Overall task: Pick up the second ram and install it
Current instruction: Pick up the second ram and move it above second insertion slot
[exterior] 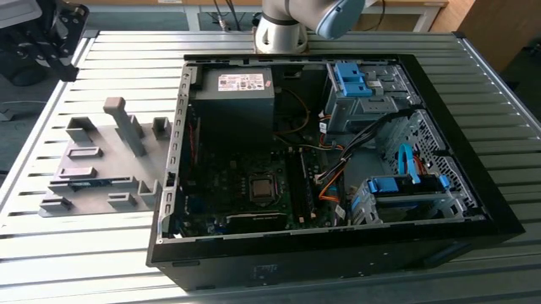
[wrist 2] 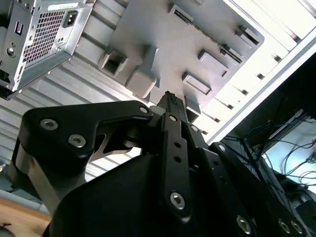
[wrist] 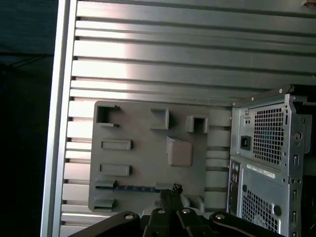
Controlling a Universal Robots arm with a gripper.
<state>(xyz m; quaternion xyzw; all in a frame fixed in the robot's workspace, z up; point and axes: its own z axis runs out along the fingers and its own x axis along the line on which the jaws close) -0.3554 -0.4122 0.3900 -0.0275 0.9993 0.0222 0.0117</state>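
Hand (wrist: pixel 170 191) closed, well clear of second ram (wrist: pixel 132 187); ram on grey fixture (wrist: pixel 143 163)

This looks like a robotics laboratory or a test workshop, not a home. A ribbed aluminium worktop (exterior: pixel 76 253) made of long profiles carries an open black desktop computer case (exterior: pixel 338 259), with its dark motherboard (exterior: pixel 228 177) and coloured cables (exterior: pixel 334 183) uncovered. At nine o'clock from the case lies a grey plastic fixture plate (exterior: pixel 118 166) with moulded holders, and a thin blue-green memory strip (exterior: pixel 89 183) sits in one of them. At twelve o'clock the silver-grey base of a robot arm (exterior: pixel 283 31) stands at the worktop's edge. Beyond it there is light wooden furniture (exterior: pixel 482 25).
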